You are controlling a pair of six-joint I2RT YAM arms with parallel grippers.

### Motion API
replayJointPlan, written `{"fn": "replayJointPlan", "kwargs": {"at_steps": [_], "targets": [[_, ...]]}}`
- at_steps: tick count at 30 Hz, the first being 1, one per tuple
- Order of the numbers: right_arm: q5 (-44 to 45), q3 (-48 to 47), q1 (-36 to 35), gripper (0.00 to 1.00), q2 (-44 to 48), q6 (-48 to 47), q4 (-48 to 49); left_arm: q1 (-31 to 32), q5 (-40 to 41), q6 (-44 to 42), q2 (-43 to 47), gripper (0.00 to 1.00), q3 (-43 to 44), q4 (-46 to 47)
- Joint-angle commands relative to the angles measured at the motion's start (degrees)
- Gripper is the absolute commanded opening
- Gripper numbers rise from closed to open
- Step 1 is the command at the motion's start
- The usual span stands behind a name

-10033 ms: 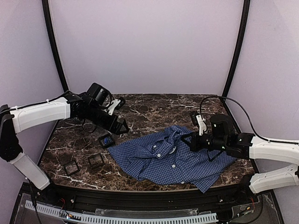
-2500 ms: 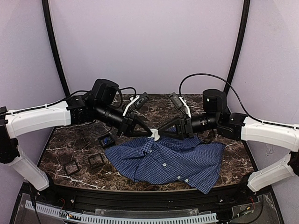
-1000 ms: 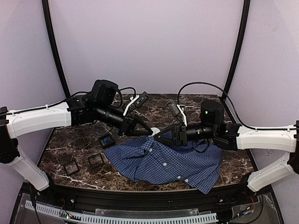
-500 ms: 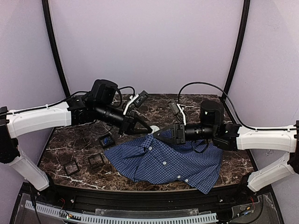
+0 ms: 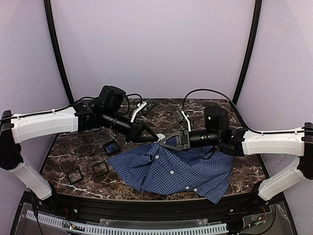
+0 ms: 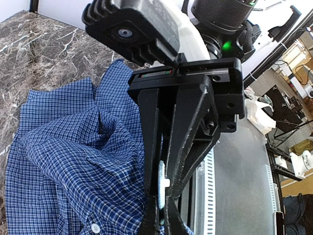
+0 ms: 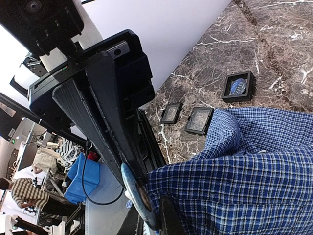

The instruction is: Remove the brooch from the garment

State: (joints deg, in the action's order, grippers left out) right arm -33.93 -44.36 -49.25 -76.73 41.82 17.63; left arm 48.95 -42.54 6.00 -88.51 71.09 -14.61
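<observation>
Step in hand: the pull-off itself. The blue-and-white small-check cotton shirt [image 5: 181, 169] lies on the dark marble counter [image 5: 161, 112], with its far collar edge raised into a peak. Both claws meet at that peak.

The small pale round disc brooch [image 6: 161, 188] sits at the shirt's peak, pinched between the fingers of the left claw. The right claw is pressed together at the same spot. I cannot tell whether it nips cloth or the brooch's rim.

Judgement: the brooch is not yet free of the shirt. The next move calls for a straight draw of the left claw away from the peak, with the right claw anchoring. No twist, or the cloth may snag.
</observation>
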Motion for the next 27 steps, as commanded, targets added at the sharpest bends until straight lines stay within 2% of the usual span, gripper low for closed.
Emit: {"fn": "replayJointPlan", "kwargs": {"at_steps": [1,4,7,10,15,18,21,27], "targets": [[7.6,-0.9,2.6,0.1,-3.0,0.9,-0.7,3.0,-8.6,-0.9,1.2,0.01,0.2,0.9],[6.6,-1.0,2.7,0.12,-3.0,-0.4,-0.3,3.0,-7.3,-0.7,1.1,0.01,0.4,0.6],[3.4,-1.1,2.5,0.18,-2.2,-2.3,0.7,2.9,-2.1,-1.4,0.9,0.01,0.8,-1.4],[1.3,-1.2,1.6,0.33,-0.2,-5.1,0.4,2.5,5.5,-3.1,-0.3,0.01,2.5,-5.0],[0.8,0.4,0.4,0.62,4.7,-7.9,-1.8,1.3,9.1,-2.5,-3.9,0.01,5.0,-9.0],[2.3,2.4,-0.2,0.74,7.2,-8.4,-3.3,1.1,10.8,-2.3,-4.1,0.01,5.1,-9.4],[6.0,4.5,-0.8,0.78,9.1,-8.3,-5.3,1.1,11.3,-2.4,-3.9,0.01,5.0,-9.3],[14.5,4.1,-5.6,0.76,9.9,-10.1,-12.3,1.0,12.8,-3.5,-3.3,0.01,4.8,-9.5]]}}
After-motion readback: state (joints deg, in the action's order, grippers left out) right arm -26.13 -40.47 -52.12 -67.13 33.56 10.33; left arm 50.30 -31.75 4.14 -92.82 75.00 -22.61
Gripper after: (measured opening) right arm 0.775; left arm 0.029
